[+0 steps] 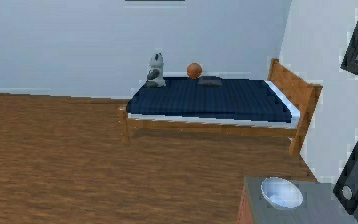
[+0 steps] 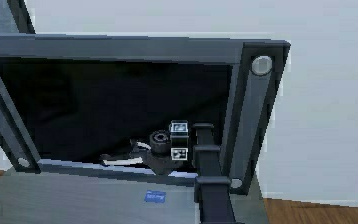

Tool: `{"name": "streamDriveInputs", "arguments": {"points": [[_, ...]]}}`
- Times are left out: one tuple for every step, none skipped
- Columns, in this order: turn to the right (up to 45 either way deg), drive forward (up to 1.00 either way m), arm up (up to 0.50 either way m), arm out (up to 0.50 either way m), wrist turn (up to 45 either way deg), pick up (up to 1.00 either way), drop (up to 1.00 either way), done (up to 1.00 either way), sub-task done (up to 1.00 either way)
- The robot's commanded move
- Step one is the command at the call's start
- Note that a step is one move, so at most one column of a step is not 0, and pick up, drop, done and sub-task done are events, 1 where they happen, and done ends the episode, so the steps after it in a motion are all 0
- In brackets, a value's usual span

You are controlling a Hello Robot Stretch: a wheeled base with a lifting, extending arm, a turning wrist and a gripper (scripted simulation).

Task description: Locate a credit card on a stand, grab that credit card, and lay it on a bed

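Nearest your cameras is the grey worktop (image 2: 77,195). It spans the bottom of the arm side view and appears as one corner (image 1: 255,205) at the forward view's lower right.

Arm side view: a television (image 2: 107,100) with a dark screen and grey frame stands on the worktop and blocks most of what lies beyond it. You see pale wall past its right post. The arm (image 2: 213,185) rises from the bottom edge in front of that post. The claw (image 2: 112,158) points toward the view's left, low before the screen. With the television behind it, you cannot tell whether it grasps anything. The credit card (image 2: 155,198), a small flat blue rectangle, lies on the worktop nearer the camera than the claw, just left of the arm.

Forward view: the bed (image 1: 212,100), a dark blue mattress in a wooden frame, stands against the far wall with its raised wooden end toward the view's right. Open wooden floor (image 1: 67,160) lies between you and the bed's near edge, widest on the left. Near the mattress's far edge, left to right, are a grey-and-white figurine (image 1: 155,70), an orange ball (image 1: 194,71) and a dark flat thing (image 1: 211,81). A white bowl (image 1: 281,192) sits on the worktop corner.
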Motion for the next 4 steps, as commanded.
{"name": "streamDriveInputs", "arguments": {"points": [[0.0, 0.0, 0.0, 0.0, 36.0, 0.0, 0.0, 0.0, 0.0], [0.0, 0.0, -0.3, 0.0, 0.0, 0.0, 0.0, 0.0, 0.0], [0.0, 0.0, 0.0, 0.0, 0.0, 1.0, 0.0, 0.0, 0.0], [0.0, 0.0, 0.1, 0.0, 0.0, 0.0, 0.0, 0.0, 0.0]]}}
